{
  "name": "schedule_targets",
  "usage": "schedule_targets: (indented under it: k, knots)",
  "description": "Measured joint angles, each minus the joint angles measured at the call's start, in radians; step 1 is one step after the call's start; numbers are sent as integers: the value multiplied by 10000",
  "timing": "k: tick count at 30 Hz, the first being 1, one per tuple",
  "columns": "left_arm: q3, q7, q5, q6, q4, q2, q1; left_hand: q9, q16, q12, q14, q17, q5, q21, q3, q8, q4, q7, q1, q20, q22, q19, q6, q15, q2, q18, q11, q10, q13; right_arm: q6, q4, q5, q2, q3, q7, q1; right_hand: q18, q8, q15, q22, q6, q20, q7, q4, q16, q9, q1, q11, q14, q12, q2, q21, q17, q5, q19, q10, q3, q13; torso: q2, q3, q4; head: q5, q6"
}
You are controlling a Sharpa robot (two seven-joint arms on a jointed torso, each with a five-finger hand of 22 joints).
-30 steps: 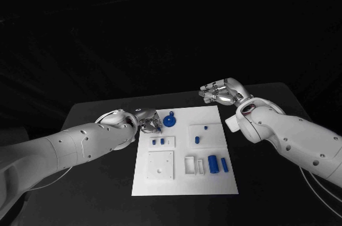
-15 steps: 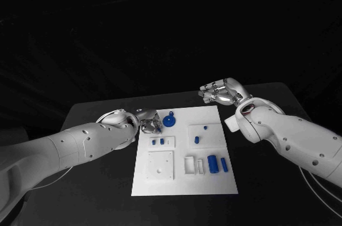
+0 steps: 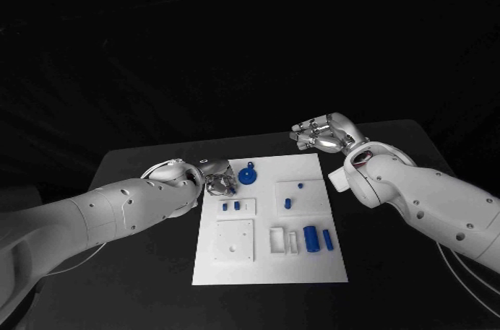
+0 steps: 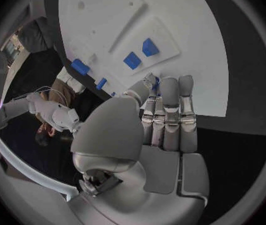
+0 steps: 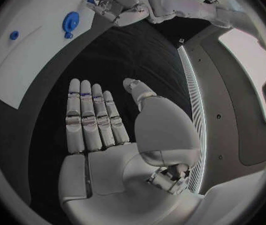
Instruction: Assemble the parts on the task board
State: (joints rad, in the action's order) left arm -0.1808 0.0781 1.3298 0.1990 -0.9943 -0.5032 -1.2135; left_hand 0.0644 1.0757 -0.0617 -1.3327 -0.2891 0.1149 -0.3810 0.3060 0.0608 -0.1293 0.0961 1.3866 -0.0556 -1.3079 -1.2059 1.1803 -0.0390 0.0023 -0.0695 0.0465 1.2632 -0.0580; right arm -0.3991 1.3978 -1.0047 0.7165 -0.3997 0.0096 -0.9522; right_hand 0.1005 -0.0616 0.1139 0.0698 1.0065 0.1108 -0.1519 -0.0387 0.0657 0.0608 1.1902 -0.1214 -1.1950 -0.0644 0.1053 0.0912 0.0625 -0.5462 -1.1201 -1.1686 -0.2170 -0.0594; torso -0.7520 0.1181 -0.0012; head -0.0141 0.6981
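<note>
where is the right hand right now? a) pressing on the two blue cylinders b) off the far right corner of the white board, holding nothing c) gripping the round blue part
b: the right hand hovers over black table beyond the task board corner, fingers extended and empty.

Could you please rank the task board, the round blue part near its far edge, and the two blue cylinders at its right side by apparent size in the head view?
1. Task board, by far the largest.
2. Round blue part.
3. Larger blue cylinder, narrower than the round part, though about as long.
4. Thinner blue cylinder beside it, smallest.
</note>
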Motion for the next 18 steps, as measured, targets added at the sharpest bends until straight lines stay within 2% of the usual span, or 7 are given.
schedule_targets:
  k: [18]
  knots:
    - [-15,-49,-1,-96,228,186,46,-7,0,0,1,-21,0,-61,0,-2,0,-17,1,0,1,0,-18,1,-1,0,-1,-1,4,0,-26,0,-46,0,4,0,1,0,0,0,0,0,0,0,0,0,0,0,0,0,0,0,0,0,0,0,0,0,-4,4,-12,19,4]
